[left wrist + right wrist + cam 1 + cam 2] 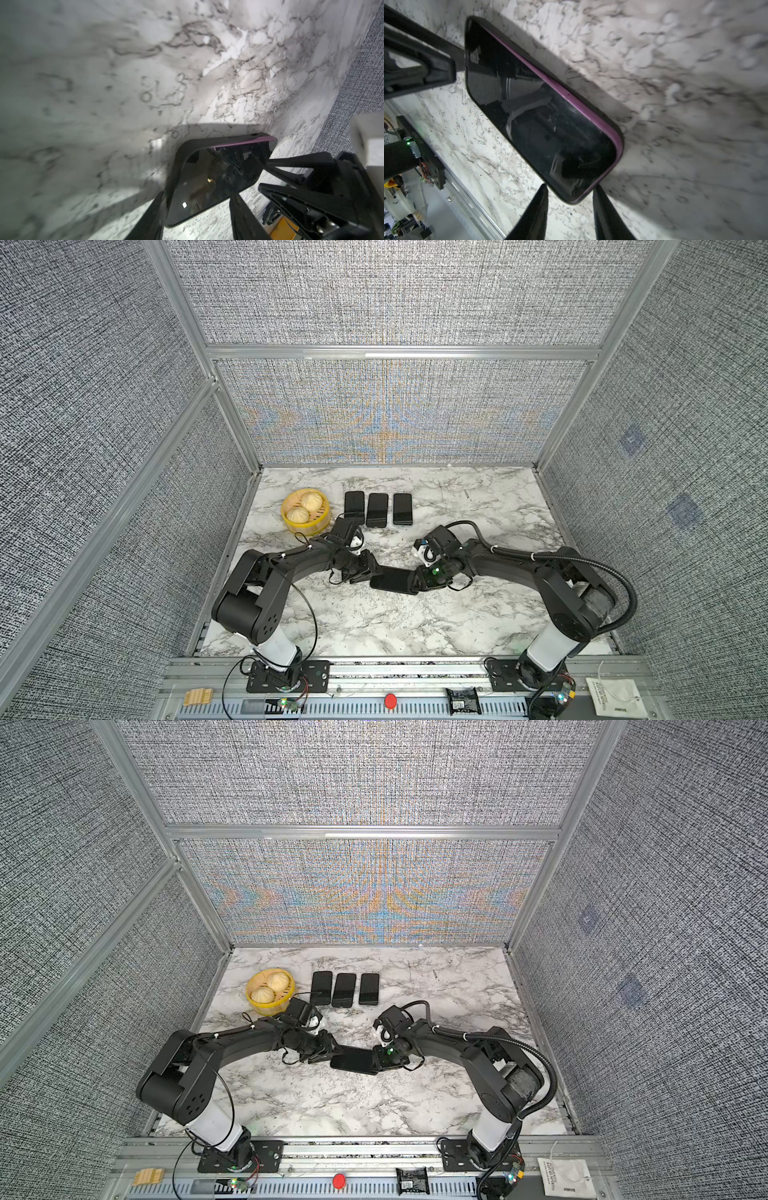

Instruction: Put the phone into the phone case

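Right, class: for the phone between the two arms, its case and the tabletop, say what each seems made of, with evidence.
Phone: glass front, glossy; it mirrors its surroundings. Case: matte black with a purple rim, probably soft plastic or rubber; no reflections. Tabletop: marble look, grey veins on white; possibly printed laminate.

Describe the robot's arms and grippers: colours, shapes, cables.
The left arm and right arm are matte black with white lower segments. A thick ribbed hose follows the right; a thin cable loops beside the left. The left gripper and right gripper have tapering black fingers.
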You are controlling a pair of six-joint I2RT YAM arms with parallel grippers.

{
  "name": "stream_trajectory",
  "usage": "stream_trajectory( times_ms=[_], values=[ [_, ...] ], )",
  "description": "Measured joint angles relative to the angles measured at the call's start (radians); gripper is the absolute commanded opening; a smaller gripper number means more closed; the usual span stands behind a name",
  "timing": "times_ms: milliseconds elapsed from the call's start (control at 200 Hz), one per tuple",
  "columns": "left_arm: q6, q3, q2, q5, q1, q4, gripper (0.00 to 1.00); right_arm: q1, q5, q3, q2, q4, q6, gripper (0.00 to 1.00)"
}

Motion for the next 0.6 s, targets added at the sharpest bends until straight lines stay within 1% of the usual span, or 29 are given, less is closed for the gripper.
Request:
stream_trajectory(
  times_ms=[140,255,410,510,555,600],
  values=[
    [0.002,-0.032,-0.037,-0.031,0.032,-0.032,0.52,0.046,-0.020,0.021,0.033,0.039,0.033,0.38],
    [-0.002,-0.056,-0.056,-0.037,0.034,-0.032,0.52,0.054,-0.024,0.025,0.007,0.037,0.032,0.37],
    [-0.024,-0.104,-0.090,-0.013,0.034,-0.006,0.53,0.029,0.003,0.045,-0.073,0.006,-0.039,0.37],
    [-0.036,-0.146,-0.156,-0.016,0.035,-0.036,0.63,-0.016,0.014,0.060,-0.063,-0.010,-0.082,0.37],
    [-0.046,-0.150,-0.187,-0.022,0.042,-0.060,0.65,-0.031,0.016,0.079,-0.043,-0.024,-0.098,0.36],
    [-0.047,-0.149,-0.208,-0.031,0.045,-0.071,0.66,-0.036,0.013,0.099,-0.025,-0.027,-0.111,0.37]
  ],
)
